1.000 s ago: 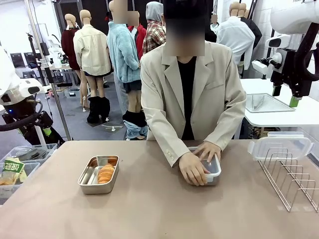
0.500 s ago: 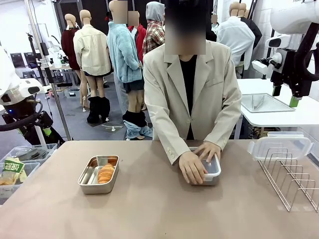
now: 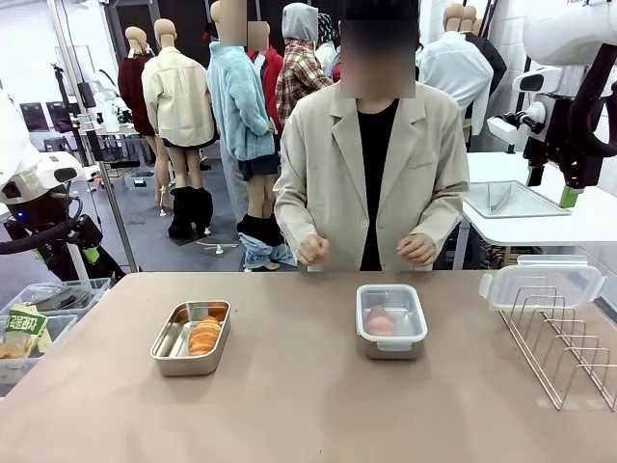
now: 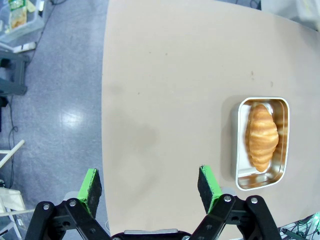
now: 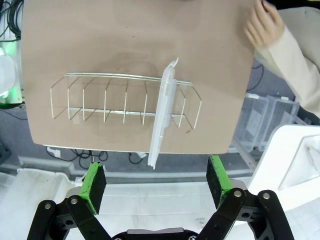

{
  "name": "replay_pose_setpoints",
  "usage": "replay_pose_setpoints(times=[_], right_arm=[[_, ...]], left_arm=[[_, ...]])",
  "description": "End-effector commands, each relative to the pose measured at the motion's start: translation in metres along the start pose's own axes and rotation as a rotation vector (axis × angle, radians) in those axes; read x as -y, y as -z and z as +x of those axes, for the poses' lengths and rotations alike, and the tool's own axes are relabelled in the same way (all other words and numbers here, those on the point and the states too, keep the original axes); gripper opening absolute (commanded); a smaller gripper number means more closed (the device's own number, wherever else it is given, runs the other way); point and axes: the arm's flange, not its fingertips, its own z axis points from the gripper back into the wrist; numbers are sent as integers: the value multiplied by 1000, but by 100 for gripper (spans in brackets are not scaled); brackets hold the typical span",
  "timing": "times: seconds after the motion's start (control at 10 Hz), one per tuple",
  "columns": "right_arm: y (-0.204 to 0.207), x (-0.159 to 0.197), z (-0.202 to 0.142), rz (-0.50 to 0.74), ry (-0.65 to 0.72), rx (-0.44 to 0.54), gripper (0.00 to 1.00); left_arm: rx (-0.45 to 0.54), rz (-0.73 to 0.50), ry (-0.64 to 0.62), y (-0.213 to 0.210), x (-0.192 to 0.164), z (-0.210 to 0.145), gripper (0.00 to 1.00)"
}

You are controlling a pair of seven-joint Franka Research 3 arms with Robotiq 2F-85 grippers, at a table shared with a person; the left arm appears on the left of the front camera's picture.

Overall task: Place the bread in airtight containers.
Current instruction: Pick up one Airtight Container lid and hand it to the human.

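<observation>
Altogether two pans (image 3: 172, 340), two pastries (image 3: 204, 336), one lidded.

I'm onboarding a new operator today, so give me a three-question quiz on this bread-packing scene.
1. True or false: the left pan holding bread already has a lid on.
2. Where is the spare clear lid? A) in the wire rack B) on the left pan C) flat on the table
3. Fill in: the left gripper and right gripper are both ___.
Key: 1 false; 2 A; 3 open.
</observation>
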Motion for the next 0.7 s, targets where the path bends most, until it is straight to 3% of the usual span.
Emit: replay_pose_setpoints(times=[0.0,0.6], right_arm=[[0,1,0,0,-2,8,100],[0,1,0,0,-2,8,100]], left_arm=[[2,8,-15,-1,0,-1,100],[2,8,-15,-1,0,-1,100]])
